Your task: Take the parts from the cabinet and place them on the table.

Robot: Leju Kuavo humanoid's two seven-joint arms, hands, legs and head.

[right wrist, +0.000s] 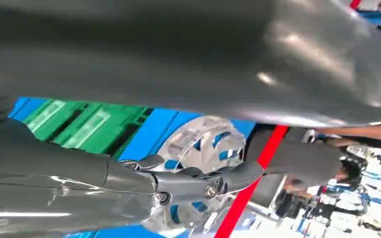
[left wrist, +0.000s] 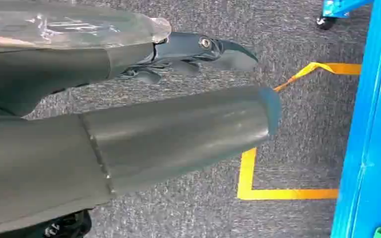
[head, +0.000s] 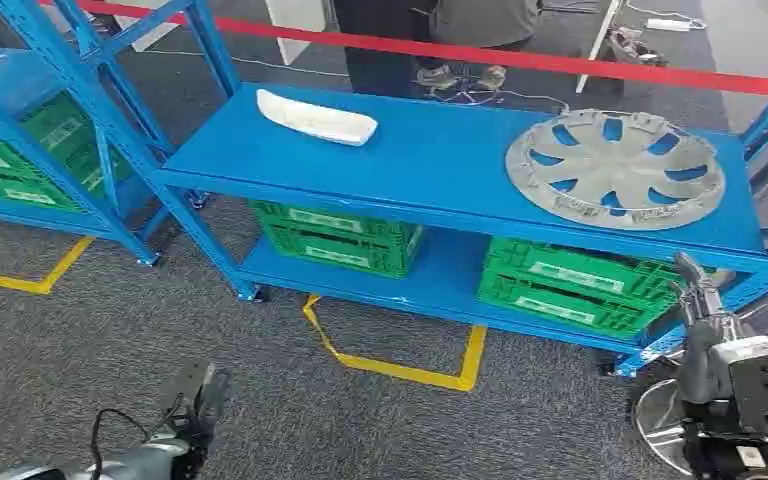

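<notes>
1. The left hand point(head: 195, 395) hangs low over the grey carpet point(head: 260, 400), well short of the blue rack point(head: 440, 160). In the left wrist view its thumb point(left wrist: 178, 129) and darker fingers point(left wrist: 203, 52) stand apart with only floor between them, so the hand is wide and holds nothing.
2. The right hand point(head: 695, 290) is raised at the rack's right end, just beside the edge of the top shelf. Its fingers point up, near the green crate point(head: 570, 285) on the lower shelf.
3. In the right wrist view the dark fingers point(right wrist: 198, 183) lie across the sight of the silver wheel cover point(right wrist: 203, 148), apart from the thumb, with nothing between them; whether they touch the cover I cannot tell.
4. The wheel cover point(head: 615, 168) lies flat on the top shelf, just beyond the right fingers.
5. A white moulded part point(head: 315, 118) lies on the same shelf, well apart from both hands.
6. A second green crate point(head: 335, 235) sits on the lower shelf, ahead of the left fingers.
7. Yellow floor tape point(head: 400, 365) runs near the left fingertips.
</notes>
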